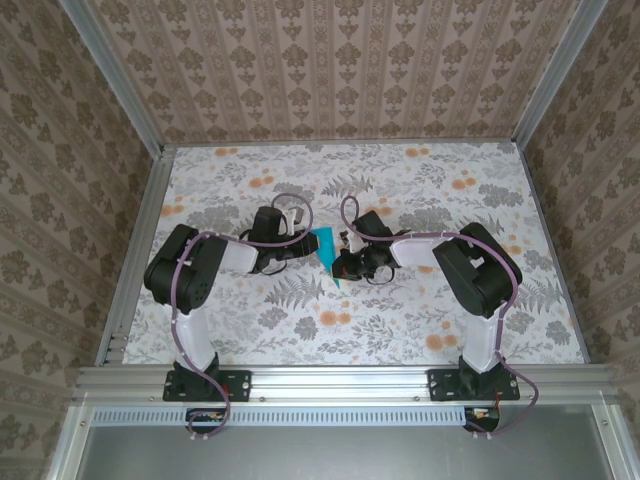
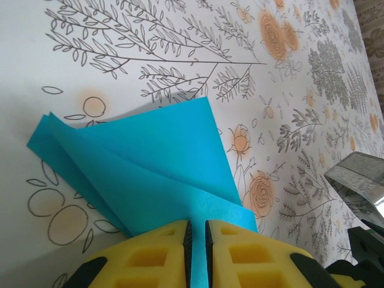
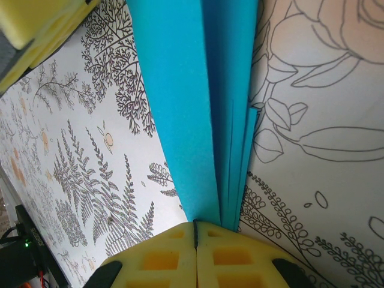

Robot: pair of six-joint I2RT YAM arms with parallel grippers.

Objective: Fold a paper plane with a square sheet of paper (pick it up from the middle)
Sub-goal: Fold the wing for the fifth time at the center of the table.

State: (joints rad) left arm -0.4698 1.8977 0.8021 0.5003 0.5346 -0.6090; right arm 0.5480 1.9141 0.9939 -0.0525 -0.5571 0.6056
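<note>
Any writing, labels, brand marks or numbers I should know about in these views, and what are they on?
No readable word, label, brand or number in any view.
The paper plane is plain teal, with nothing printed on it.
The table cover and the walls carry only floral patterns, no lettering.

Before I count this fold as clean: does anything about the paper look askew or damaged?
The teal paper looks askew: its folded layers fan apart at the free corner in the left wrist view instead of lying flush. No tear shows. The left gripper and right gripper pinch it.
</note>
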